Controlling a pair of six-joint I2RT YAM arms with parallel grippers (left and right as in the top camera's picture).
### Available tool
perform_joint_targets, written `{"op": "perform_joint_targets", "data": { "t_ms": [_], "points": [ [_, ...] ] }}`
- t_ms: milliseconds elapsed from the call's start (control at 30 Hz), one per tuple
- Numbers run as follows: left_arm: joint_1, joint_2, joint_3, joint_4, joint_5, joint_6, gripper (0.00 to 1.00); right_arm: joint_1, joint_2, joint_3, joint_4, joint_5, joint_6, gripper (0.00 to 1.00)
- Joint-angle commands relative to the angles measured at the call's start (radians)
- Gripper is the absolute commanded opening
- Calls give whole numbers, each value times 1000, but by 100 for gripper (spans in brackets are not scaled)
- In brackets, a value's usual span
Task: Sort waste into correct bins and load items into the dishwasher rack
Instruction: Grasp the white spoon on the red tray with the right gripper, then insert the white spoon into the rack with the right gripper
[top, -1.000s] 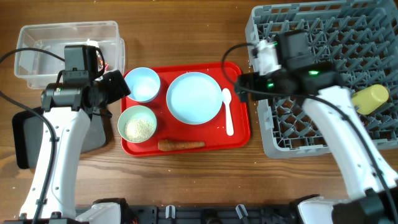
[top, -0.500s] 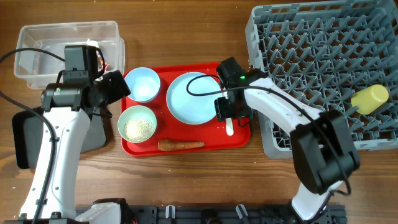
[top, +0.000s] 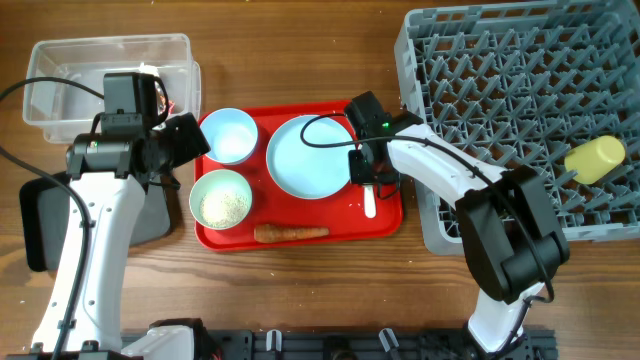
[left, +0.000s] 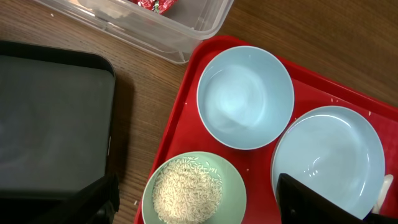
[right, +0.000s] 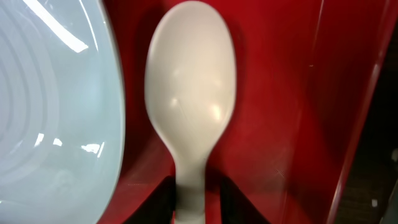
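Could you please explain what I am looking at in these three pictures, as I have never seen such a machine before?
These are two robot arms at a wooden table. One picture looks down from above; the other two come from cameras on the wrists. The red tray holds a pale-blue plate, a white-blue bowl, a green bowl of rice grains, a carrot piece and a white spoon. Left of it stand a clear tub with a red wrapper inside and a black tray; right of it, a grey dishwasher rack with a yellow cup. The left tool is open and empty. The right tool is closing around the spoon's handle; the spoon lies on the tray.
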Motion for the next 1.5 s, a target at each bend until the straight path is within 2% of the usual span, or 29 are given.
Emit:
{"op": "perform_joint_targets", "data": {
  "t_ms": [0, 300, 433, 567, 667, 767, 867, 1000, 1333, 1400, 1467],
  "points": [
    [5, -13, 6, 2, -9, 8, 80, 3, 15, -8, 4, 23, 19, 19],
    [5, -13, 6, 2, -9, 8, 80, 3, 8, -6, 2, -6, 19, 6],
    [5, -13, 6, 3, -10, 9, 80, -2, -96, 40, -62, -6, -19, 5],
    [5, -13, 6, 3, -9, 8, 80, -27, -273, 63, -138, 9, -96, 5],
    [5, -13, 6, 3, -9, 9, 80, -113, -408, 63, -196, 27, -151, 5],
    [5, -13, 6, 3, -9, 8, 80, -212, -457, 63, -221, 20, -270, 4],
    [5, -13, 6, 3, -9, 8, 80, -295, -435, 55, -274, 17, -379, 4],
    [5, -13, 6, 3, -9, 9, 80, -339, -377, 53, -296, 22, -405, 5],
    [5, -13, 6, 2, -5, 8, 83, -338, -232, 53, -299, 24, -429, 6],
    [5, -13, 6, 3, -5, 8, 83, -338, -232, 53, -296, 24, -429, 12],
    [5, -13, 6, 3, -5, 8, 83, -338, -236, 53, -301, 24, -429, 23]
  ]
}}
